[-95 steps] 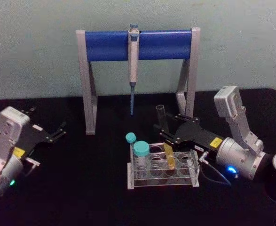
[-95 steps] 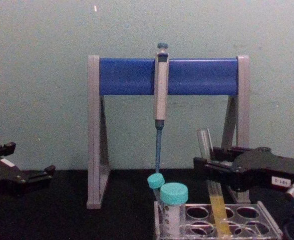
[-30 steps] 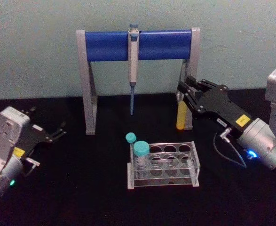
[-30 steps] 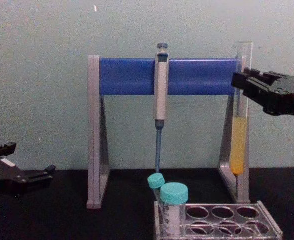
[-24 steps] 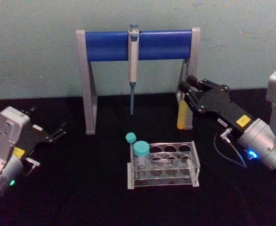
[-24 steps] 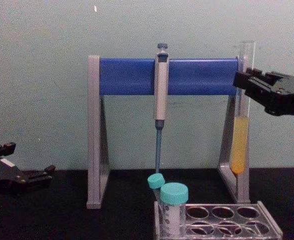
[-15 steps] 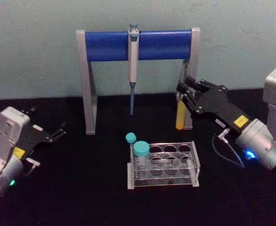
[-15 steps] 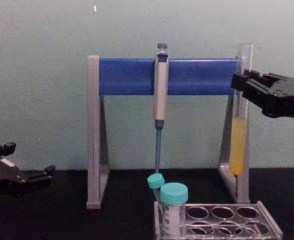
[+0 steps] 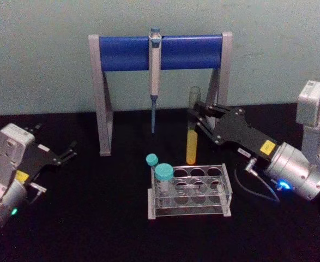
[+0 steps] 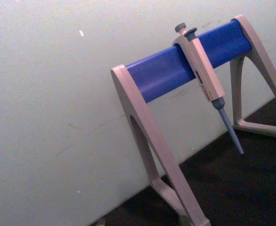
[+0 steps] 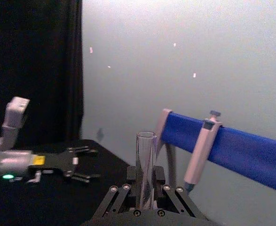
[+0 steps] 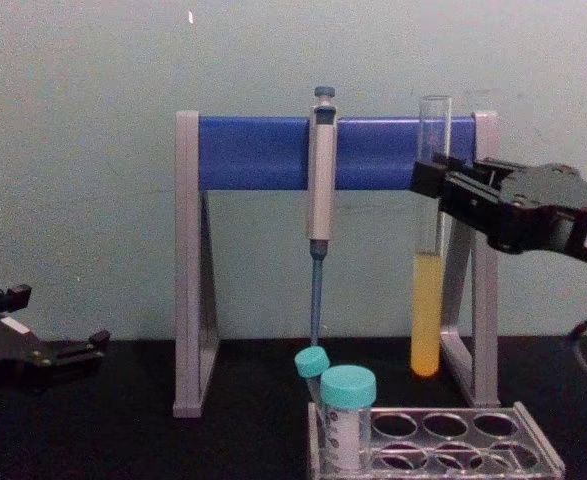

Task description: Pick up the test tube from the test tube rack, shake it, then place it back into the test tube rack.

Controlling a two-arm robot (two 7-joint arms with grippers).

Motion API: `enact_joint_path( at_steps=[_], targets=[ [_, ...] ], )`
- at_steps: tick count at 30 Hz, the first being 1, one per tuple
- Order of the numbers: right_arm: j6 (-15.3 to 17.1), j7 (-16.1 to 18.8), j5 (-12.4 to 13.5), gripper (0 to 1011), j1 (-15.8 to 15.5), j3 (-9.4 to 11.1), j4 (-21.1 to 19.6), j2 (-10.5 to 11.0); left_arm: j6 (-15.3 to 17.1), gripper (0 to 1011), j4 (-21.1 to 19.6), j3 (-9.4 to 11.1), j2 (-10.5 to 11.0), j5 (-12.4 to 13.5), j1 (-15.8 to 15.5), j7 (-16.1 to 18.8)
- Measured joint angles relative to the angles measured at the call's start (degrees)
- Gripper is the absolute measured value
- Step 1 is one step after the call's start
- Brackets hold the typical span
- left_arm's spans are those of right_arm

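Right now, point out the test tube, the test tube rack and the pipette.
test tube (image 12: pixel 426 320), chest view, yellow liquid.
test tube rack (image 9: pixel 188 207), head view, front wall.
pipette (image 12: pixel 321 190), chest view, grey body.

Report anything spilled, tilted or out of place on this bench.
Nothing spilled or broken. The test tube hangs upright in the right gripper, clear of the test tube rack. The smaller teal-capped tube leans at the rack's left end. The left gripper is parked at left.

The right arm reaches in from the right, forearm sloping up toward the middle, its right gripper (image 9: pixel 197 120) clamped across the upper part of the upright test tube (image 9: pixel 191 143), while the left arm sits low at the left, its left gripper (image 9: pixel 55 137) spread wide.
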Motion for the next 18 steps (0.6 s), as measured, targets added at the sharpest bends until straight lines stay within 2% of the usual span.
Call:
enact_joint_path(
  at_steps=[3, 4, 7, 8, 9, 11, 15, 18],
  targets=[
    [0.8, 1.2, 1.9, 229, -0.9, 0.0, -1.3, 1.4, 0.0, 1001, 0.0, 0.0, 0.0, 0.0, 0.0, 0.0],
    [1.4, 1.5, 2.7, 228, -1.7, 0.3, -2.5, 2.5, 0.0, 1002, 0.0, 0.0, 0.0, 0.0, 0.0, 0.0],
    [2.3, 1.4, 3.4, 229, -2.9, 0.6, -4.1, 3.9, 0.0, 1001, 0.0, 0.0, 0.0, 0.0, 0.0, 0.0],
    [2.8, 0.9, 3.8, 229, -3.9, 1.0, -5.3, 5.0, 0.0, 1001, 0.0, 0.0, 0.0, 0.0, 0.0, 0.0],
    [2.8, 0.9, 3.8, 229, -3.9, 1.0, -5.3, 5.0, 0.0, 1001, 0.0, 0.0, 0.0, 0.0, 0.0, 0.0],
    [3.4, -0.8, 4.0, 228, -6.0, 2.1, -7.5, 6.9, 0.0, 1001, 0.0, 0.0, 0.0, 0.0, 0.0, 0.0],
    [3.6, -2.8, 3.9, 229, -7.6, 3.3, -9.0, 8.1, 0.0, 1001, 0.0, 0.0, 0.0, 0.0, 0.0, 0.0],
    [3.8, -5.6, 2.8, 228, -8.5, 4.7, -10.0, 8.8, 0.0, 1001, 0.0, 0.0, 0.0, 0.0, 0.0, 0.0]
  ],
)
